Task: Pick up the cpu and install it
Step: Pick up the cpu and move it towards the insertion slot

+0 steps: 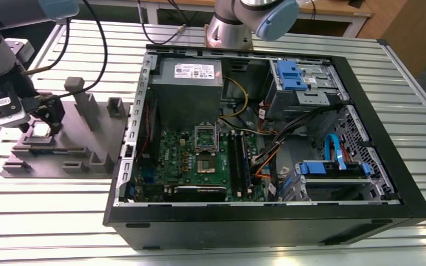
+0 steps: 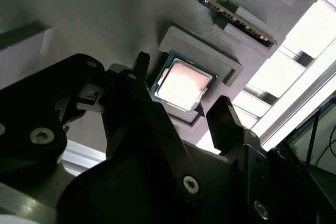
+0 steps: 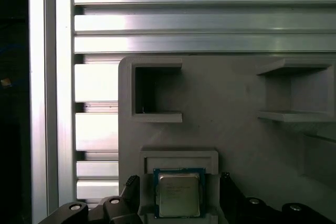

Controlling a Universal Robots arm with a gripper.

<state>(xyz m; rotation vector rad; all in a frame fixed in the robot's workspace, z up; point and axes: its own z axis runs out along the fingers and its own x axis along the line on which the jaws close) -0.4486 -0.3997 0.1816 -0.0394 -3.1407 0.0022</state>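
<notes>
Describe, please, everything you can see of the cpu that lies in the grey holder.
The cpu is a small flat square chip with a silvery metal top and a thin dark greenish rim. It lies flat, top up, in a shallow square recess of the grey plastic holder, on the slatted metal table at the exterior view's left. The gripper hangs over it, jaws apart on two opposite sides, not visibly touching it.

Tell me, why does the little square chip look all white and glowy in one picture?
In the second wrist view, glare off the cpu washes its metal top out to pinkish white, and the table slats beside the grey holder blow out white; in the first wrist view the cpu is evenly lit and looks plain grey.
</notes>
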